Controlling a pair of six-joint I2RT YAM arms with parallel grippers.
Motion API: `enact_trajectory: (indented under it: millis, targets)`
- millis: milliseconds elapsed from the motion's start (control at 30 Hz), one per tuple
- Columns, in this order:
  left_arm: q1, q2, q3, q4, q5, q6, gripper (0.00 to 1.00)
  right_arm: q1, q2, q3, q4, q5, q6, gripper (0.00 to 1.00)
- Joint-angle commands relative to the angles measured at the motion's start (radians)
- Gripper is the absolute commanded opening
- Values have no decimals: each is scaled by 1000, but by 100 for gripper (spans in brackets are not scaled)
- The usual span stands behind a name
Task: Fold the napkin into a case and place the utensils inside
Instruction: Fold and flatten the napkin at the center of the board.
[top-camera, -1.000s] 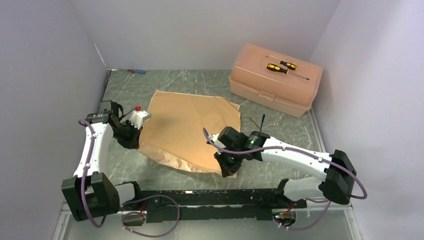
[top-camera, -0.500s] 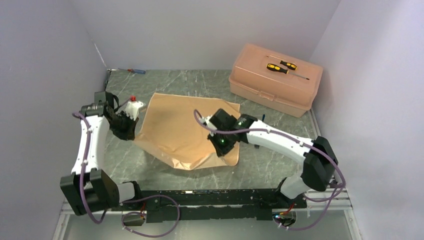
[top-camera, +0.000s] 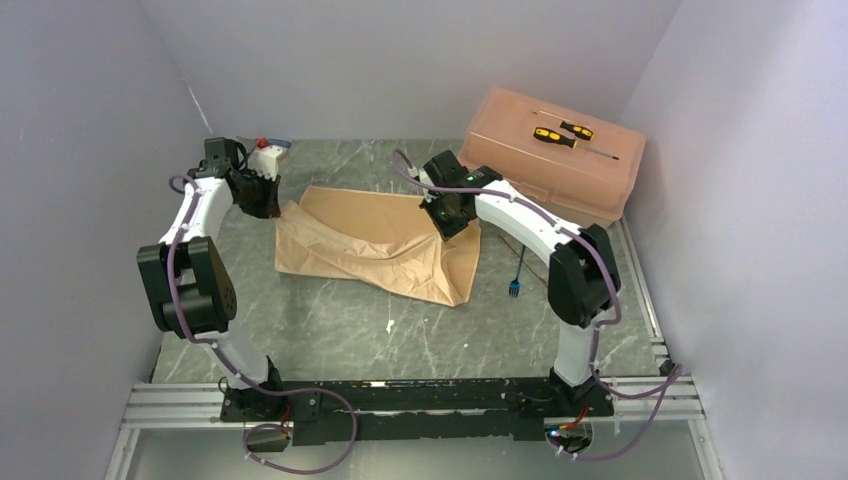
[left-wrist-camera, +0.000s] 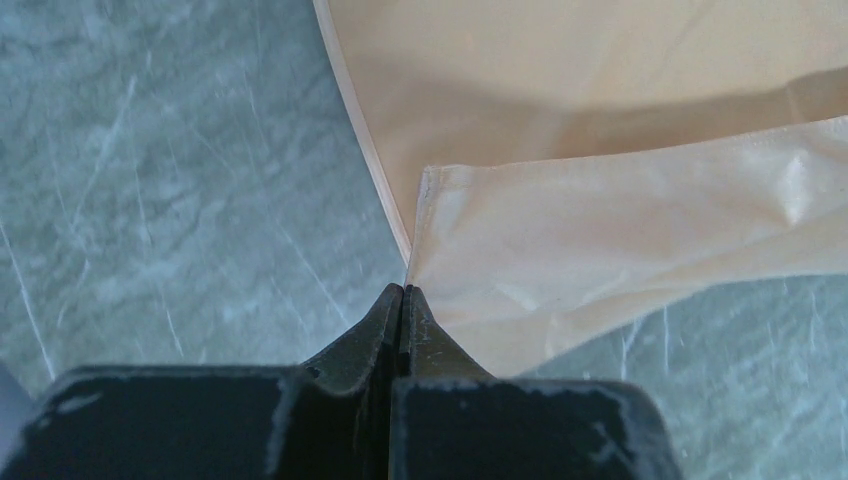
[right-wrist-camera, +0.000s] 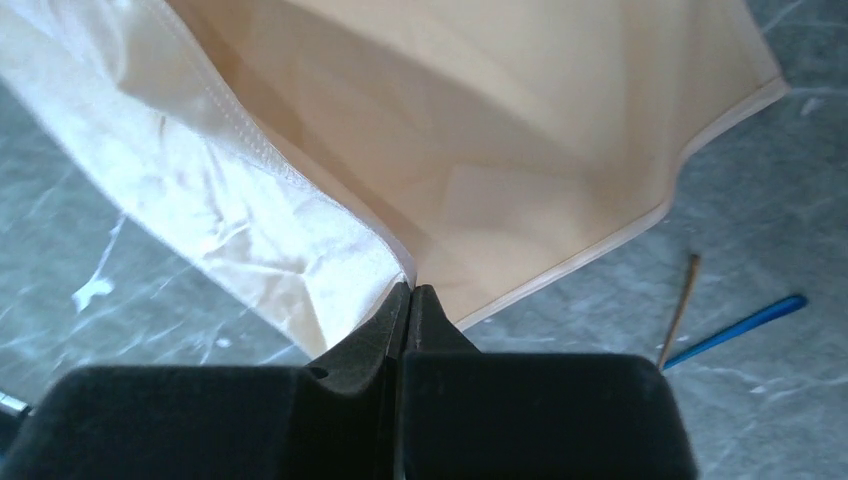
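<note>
At the far left of the grey-green marbled worktop (top-camera: 330, 330), the left tool (left-wrist-camera: 402, 292) has its jaws pressed together on a hemmed corner of the soft, slightly shiny peach-orange cloth napkin (top-camera: 375, 245). The left wrist view shows that corner as an upper layer, with the edge of a lower layer running away beneath it. The napkin lies mid-worktop, doubled over on itself into a rough band. It is wrinkled along the near fold and sags between the two arms. At its far right corner the right tool (right-wrist-camera: 410, 292) is likewise clamped shut on a corner of the upper layer, held just above the lower layer's rim. This looks like the first halving fold of the case, with the pouch shape and diagonal flaps not yet made. The next move probably calls for both arms to lower their corners together and square them on the lower layer's edge. They would then let go without dragging the slippery cloth askew. Just beside the napkin's right edge, on bare worktop, lie the utensils, a blue fork and a thin brown stick. At the far right stands a hard pink plastic box (top-camera: 520, 185) with two yellow-and-black screwdrivers (top-camera: 562, 134) on its lid.
</note>
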Motion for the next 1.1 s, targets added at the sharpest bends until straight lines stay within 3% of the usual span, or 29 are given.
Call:
enact_trajectory:
  millis: [0, 400, 767, 900, 933, 967, 1067]
  targets:
    - [-17, 50, 55, 179, 31, -76, 3, -18, 74, 115, -72, 132, -54, 0]
    - [-64, 263, 190, 306, 15, -153, 3, -60, 169, 195, -48, 315, -84, 0]
    - [-117, 376, 206, 366, -34, -151, 4, -65, 365, 337, 46, 534, -116, 0]
    - [-121, 371, 195, 355, -40, -146, 15, -66, 405, 359, 71, 638, -115, 0]
    - [-122, 362, 188, 347, -38, -142, 20, -66, 415, 368, 66, 656, -116, 11]
    - [-122, 348, 179, 339, -45, -138, 28, -66, 427, 380, 56, 667, -115, 23]
    - [-120, 292, 150, 294, -42, -114, 59, -64, 432, 401, 57, 692, -91, 25]
